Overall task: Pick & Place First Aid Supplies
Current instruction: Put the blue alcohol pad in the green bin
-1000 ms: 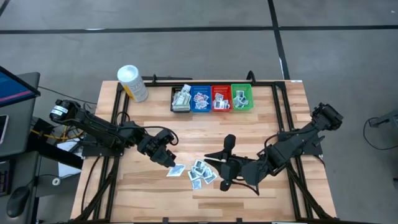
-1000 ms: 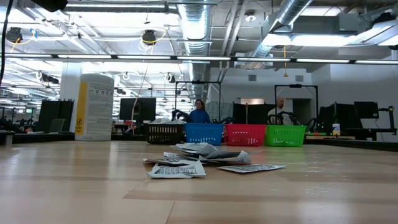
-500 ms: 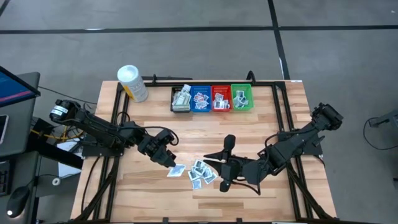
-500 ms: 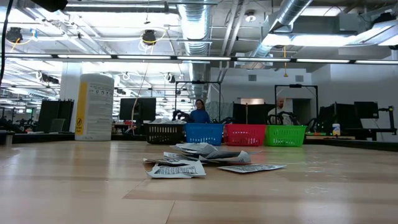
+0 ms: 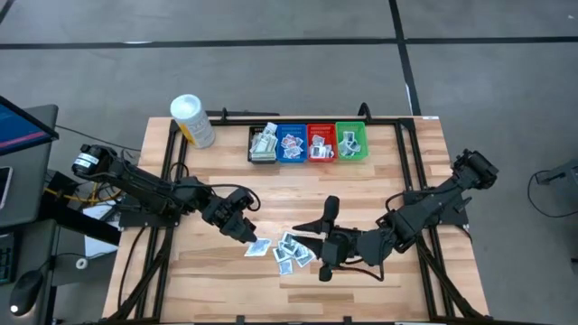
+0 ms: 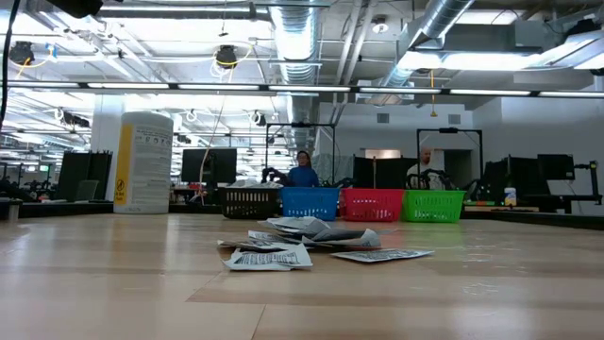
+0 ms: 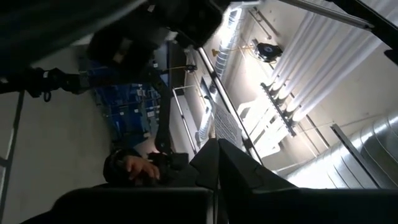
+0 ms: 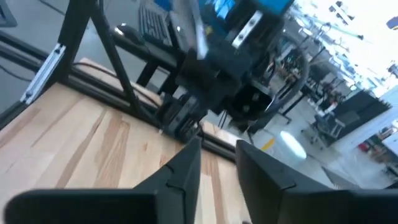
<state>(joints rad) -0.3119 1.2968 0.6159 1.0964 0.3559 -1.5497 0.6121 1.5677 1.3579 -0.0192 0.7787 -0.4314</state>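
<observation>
Wooden table (image 5: 379, 171), packets (image 5: 287, 250) heaped centrally, print unreadable, left gripper (image 5: 247, 233) jaws unclear, right gripper (image 5: 325, 244) jaws apart

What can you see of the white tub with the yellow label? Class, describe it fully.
The white cylindrical plastic-looking tub with a yellow label stands upright at the far left part of the light wooden slatted table, left of the row of four small bins. A vertical yellow strip and a panel of fine print run down its side. Only the tabletop touches it; neither arm is near.
</observation>
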